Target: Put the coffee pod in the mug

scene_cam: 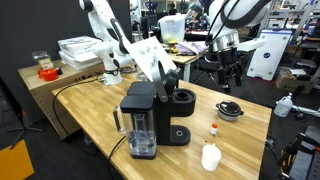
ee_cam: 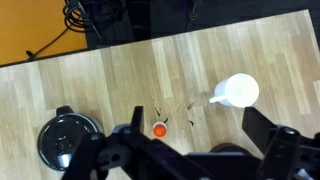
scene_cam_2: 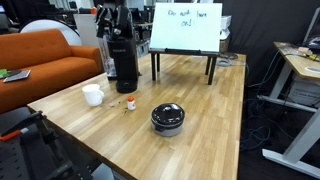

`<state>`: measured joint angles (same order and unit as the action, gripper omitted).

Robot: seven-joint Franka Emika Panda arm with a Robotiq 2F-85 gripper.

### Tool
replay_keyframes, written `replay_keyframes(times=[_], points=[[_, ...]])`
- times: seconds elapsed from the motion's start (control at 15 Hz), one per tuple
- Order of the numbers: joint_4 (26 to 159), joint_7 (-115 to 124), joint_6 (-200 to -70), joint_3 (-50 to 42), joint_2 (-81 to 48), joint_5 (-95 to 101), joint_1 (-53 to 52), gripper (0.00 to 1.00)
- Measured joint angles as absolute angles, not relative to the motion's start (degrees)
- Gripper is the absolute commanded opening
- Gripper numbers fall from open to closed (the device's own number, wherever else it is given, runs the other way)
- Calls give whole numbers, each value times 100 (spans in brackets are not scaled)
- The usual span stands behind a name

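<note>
Plainly, your tool (ee_cam: 200,150) is spread wide and holds nothing. In the wrist view its dark fingers (ee_cam: 120,150) come in from the bottom edge, well apart, high over the worktop (ee_cam: 100,80). From the tool's midpoint the coffee pod (ee_cam: 159,129) sits at about 11 o'clock on bare wood, orange-red top up. The mug (ee_cam: 237,92) stands at about 1 o'clock, mouth up, near the pod but not touching it. A black lidded dish (ee_cam: 68,135) lies off at 9 o'clock.

Treat the pod as very light, stiff-walled and smooth. It will probably skid or tip if one finger reaches it first. Centre on it, take it across the side wall below the top rim, and squeeze gently. The mug looks light enough to be nudged, so let go above its mouth and keep off the rim.

The wrist view gives you the flat layout but little sense of height. In an exterior view the pod (scene_cam_2: 130,103) stands between the mug (scene_cam_2: 93,95) and the dish (scene_cam_2: 167,118). The black coffee machine (scene_cam_2: 122,60) rises at 12 o'clock from the pod, and the tool hangs above the worktop. The wrist view shows no clear outline of that machine, so check your descent path here.
</note>
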<state>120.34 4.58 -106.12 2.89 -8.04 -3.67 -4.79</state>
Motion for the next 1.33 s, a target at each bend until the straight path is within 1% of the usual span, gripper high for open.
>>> replay_keyframes(times=[0.33, 0.67, 1.07, 1.33], points=[[12108, 355, -11194, 315, -996, -372, -495, 100], [12044, 158, -11736, 282, -1670, -373, -454, 100], [11208, -12, -11713, 217, -2646, -374, -284, 100], [11143, -13, -11714, 222, -2732, -374, -288, 100]])
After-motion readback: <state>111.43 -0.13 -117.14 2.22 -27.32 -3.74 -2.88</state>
